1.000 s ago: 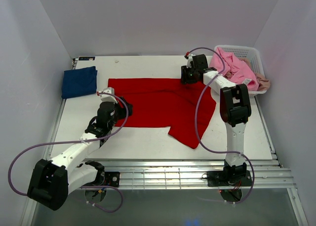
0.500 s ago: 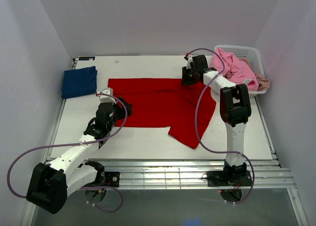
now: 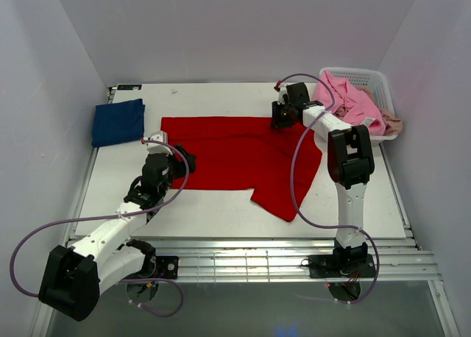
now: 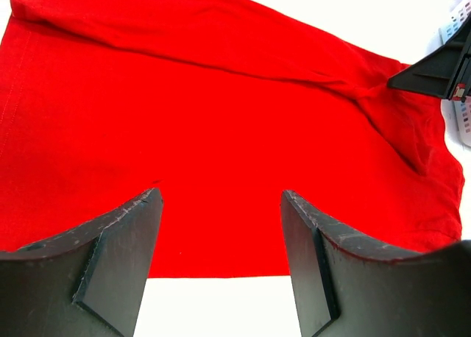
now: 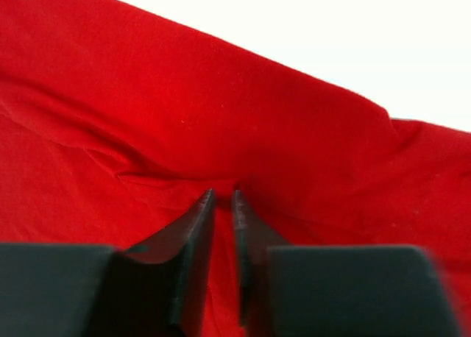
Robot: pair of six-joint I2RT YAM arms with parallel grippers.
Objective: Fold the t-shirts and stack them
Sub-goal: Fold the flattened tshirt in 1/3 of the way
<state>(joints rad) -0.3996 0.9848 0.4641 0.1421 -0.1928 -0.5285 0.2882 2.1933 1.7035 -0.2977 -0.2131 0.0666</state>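
Jaws of your right gripper are closing on the bright red cloth t-shirt; your left gripper, jaws apart, barely shifts, so no fold yet.

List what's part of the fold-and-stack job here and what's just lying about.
Job:
- red t-shirt, spread flat
- navy t-shirt, folded, far left
- pink t-shirt and beige t-shirt, heaped far right
- left hand, open over the red one
- right hand, closing on its far edge

Lying about:
- white basket holding the heap
- table
- purple cables
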